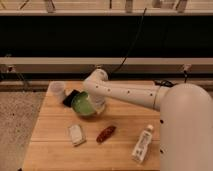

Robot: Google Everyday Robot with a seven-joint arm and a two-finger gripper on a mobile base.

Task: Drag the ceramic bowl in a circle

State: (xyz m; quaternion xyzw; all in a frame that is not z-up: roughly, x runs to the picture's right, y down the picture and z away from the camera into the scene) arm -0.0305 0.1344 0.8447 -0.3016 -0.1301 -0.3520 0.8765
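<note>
The green ceramic bowl (81, 104) sits on the wooden table (55, 155), left of its middle, with its paler green inside showing. My gripper (98, 105) reaches down from the white arm (130, 92) at the bowl's right rim and partly covers that side. The arm crosses in from the right.
A small white cup (57, 88) stands at the table's far left corner, with a black object (70, 96) between it and the bowl. In front lie a white packet (76, 134), a reddish-brown snack bag (106, 133) and a white bottle (141, 143).
</note>
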